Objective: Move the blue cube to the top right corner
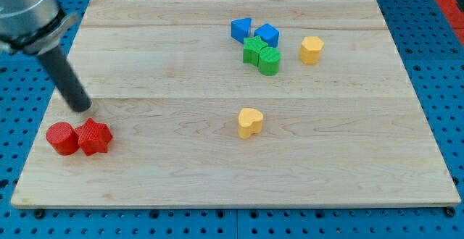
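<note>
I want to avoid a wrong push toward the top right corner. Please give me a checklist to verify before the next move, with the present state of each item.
1. My tip visible: ok, just above the red cylinder and red star.
2. Blue cube located: ok, view's top centre.
3. Tip near blue cube: not ok, far at view's left.
4. Cube free: not ok, blue triangular block and green star crowd it.
5. Path to corner: cannot tell; yellow hexagonal block sits just below it.

- Far, right of centre on the board (145, 65): blue block (241, 29) left of and touching the blue cube (267, 34).
- Green star (254, 49) and green cylinder (269, 60) touch, just nearer.
- Yellow block (312, 49) sits right, apart.
- Yellow heart (250, 122) lies centre, nearer.
- Near left: red cylinder (62, 138) touches the red star (94, 137) on its right.
- My tip (81, 107) is just beyond them.
</note>
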